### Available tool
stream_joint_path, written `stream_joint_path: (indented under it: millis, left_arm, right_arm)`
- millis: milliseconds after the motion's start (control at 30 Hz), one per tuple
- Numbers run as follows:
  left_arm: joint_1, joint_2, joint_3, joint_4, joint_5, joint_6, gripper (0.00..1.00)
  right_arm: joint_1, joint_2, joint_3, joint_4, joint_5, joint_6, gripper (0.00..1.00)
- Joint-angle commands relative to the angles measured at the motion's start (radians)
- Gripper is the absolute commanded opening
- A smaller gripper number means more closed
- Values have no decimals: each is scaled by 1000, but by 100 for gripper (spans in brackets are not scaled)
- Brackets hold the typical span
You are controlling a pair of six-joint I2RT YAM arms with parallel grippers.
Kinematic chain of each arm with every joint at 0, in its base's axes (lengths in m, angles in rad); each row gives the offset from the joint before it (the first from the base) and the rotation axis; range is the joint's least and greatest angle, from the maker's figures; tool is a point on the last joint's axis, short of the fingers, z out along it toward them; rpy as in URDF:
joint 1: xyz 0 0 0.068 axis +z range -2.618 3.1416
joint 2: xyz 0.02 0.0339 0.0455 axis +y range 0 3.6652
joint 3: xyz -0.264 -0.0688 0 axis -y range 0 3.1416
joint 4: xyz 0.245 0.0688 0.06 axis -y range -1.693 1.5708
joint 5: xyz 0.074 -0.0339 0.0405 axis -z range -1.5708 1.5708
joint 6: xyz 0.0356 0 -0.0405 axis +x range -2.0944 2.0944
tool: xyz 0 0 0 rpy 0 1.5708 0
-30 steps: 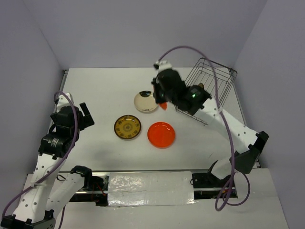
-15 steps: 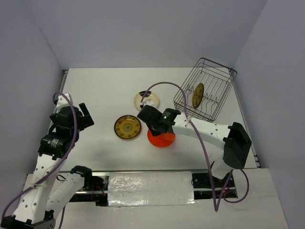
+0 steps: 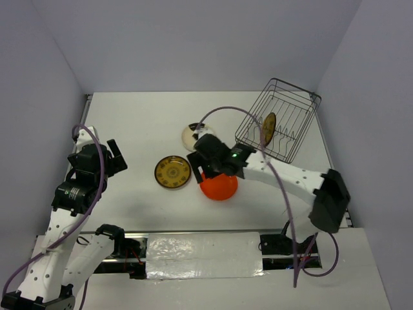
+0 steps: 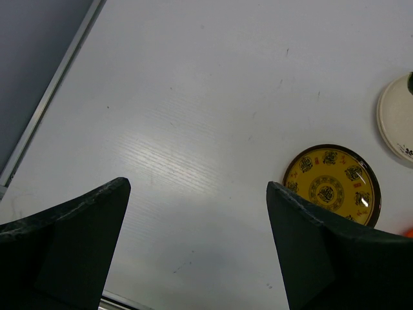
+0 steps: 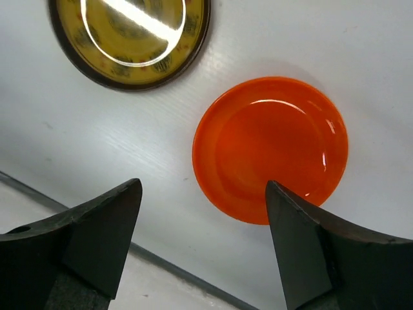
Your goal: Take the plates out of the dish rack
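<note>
Right pincer: right gripper (image 5: 201,184) was spread wide and empty; it was poised directly above the glossy orange-red round plate (image 5: 271,148).
Orange-red plate: lay flat on the white table top (image 3: 142,123); whether a second lay beneath it could not be determined.
Neighbours: dark brown round plate with yellow pattern (image 3: 172,172) lay flat just left of it; cream round plate (image 3: 191,134) lay beyond, partly hidden by the arm.
Rack: dark wire dish rack (image 3: 295,88) stood far right; one upright brown patterned plate (image 3: 268,128) stood between its prongs.
Left pincer: left gripper (image 4: 198,187) was wide, empty, well apart.
Step judged: set-down done; next move calls for lifting clear, reaching the rack, pinching the upright plate's rim, and drawing it free of the prongs.
</note>
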Motion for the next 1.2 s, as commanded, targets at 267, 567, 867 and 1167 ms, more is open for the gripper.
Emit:
stream_joint_path:
  millis: [267,567,867,1167]
  left_arm:
    - [-5,13,-1,33,14,7,99]
    - [-11,33,-1,35,22,10,100]
    - [-12,32,-2,38,20,11,99]
    - [-12,40,2,40,28,16,99]
  right_arm:
    - [-562,-378,-163,220,148,148,77]
    - [-788,-30,78,206,41,33,61]
    - [-832,201,201,203,33,45,27]
    - [-794,48,212,220,-22,25,0]
